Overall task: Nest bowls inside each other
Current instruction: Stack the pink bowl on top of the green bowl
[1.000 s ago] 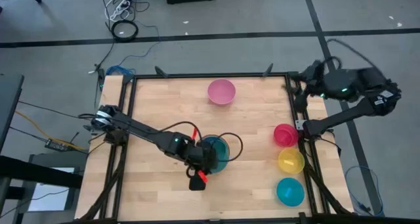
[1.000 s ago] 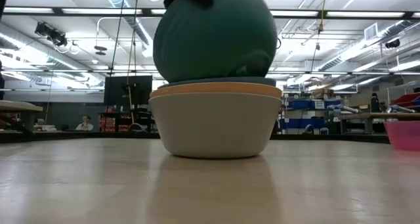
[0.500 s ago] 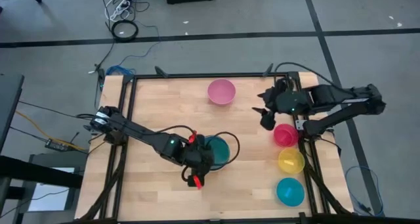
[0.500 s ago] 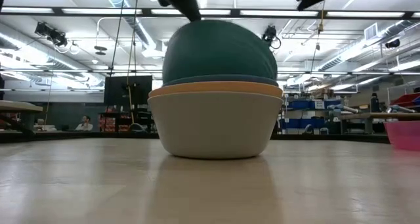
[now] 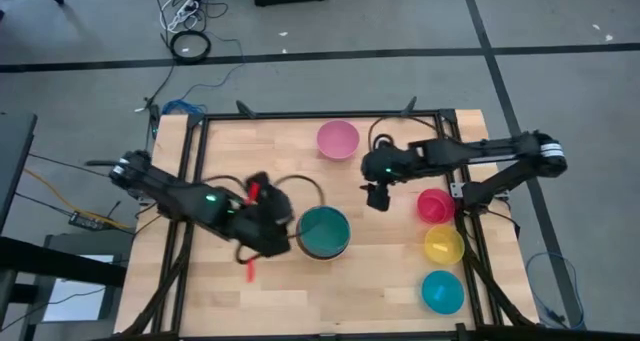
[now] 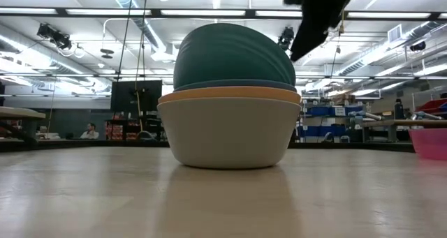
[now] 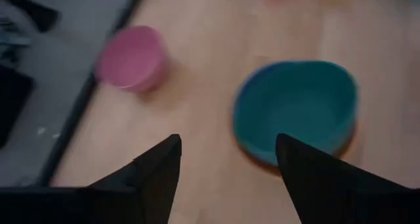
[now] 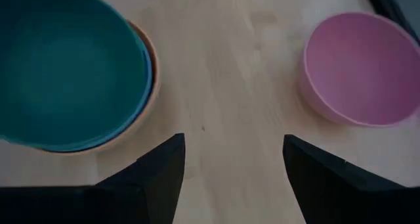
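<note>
Sitting tilted on top, the dark green bowl (image 5: 322, 232) is not seated level in the stack (image 6: 229, 130) near your bench's middle. Your left gripper (image 5: 262, 219), fingers open, stands just beside it. Your right gripper (image 5: 378, 193), also open and empty, hovers between the stack and the pink bowl (image 5: 338, 139) by the far edge, likely your next pick.

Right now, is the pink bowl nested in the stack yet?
No. In the high view the pink bowl sits alone near the table's far edge, apart from the stack topped by the dark green bowl.
</note>
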Controlling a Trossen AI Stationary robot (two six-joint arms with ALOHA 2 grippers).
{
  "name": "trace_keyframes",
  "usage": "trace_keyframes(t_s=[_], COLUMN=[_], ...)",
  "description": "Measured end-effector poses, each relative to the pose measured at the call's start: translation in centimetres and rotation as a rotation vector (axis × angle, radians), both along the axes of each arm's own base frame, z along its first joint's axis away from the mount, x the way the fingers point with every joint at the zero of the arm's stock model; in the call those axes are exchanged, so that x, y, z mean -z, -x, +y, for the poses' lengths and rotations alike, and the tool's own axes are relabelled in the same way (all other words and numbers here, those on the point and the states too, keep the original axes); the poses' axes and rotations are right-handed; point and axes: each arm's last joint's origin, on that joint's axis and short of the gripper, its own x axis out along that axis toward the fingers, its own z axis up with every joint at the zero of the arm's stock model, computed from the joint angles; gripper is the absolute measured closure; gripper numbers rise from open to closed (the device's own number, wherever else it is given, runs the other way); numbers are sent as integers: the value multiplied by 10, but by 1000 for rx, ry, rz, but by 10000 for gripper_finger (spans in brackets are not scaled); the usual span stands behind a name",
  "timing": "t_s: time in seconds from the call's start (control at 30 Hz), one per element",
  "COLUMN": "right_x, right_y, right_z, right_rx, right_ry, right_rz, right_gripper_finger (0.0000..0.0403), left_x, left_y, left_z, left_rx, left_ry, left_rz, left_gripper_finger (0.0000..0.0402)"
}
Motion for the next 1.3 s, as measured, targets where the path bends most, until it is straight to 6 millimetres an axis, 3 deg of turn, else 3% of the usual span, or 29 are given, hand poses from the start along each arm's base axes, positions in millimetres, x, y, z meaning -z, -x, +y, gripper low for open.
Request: trace_keyframes(t_s=[0.17, 0.33, 0.6, 0.87, 1.3], right_x=[20, 42, 54, 68, 91], right_y=[-21, -38, -62, -79, -72], right_z=[-25, -55, -94, -119, -154], right_rx=[-17, -21, -10, -18, 77], right_ry=[0, -53, -64, -146, -257], right_rz=[31, 34, 56, 88, 127], right_gripper_finger=[161, 164, 165, 166, 170], left_x=[-21, -28, -13, -9, -10], left_y=[42, 69, 73, 77, 82], left_z=[6, 8, 3, -5, -14], left_rx=[-101, -135, -140, -134, -116], left_ry=[-32, -6, 18, 49, 60], left_rz=[-109, -180, -141, -139, -179], left_gripper_finger=[145, 146, 153, 153, 153])
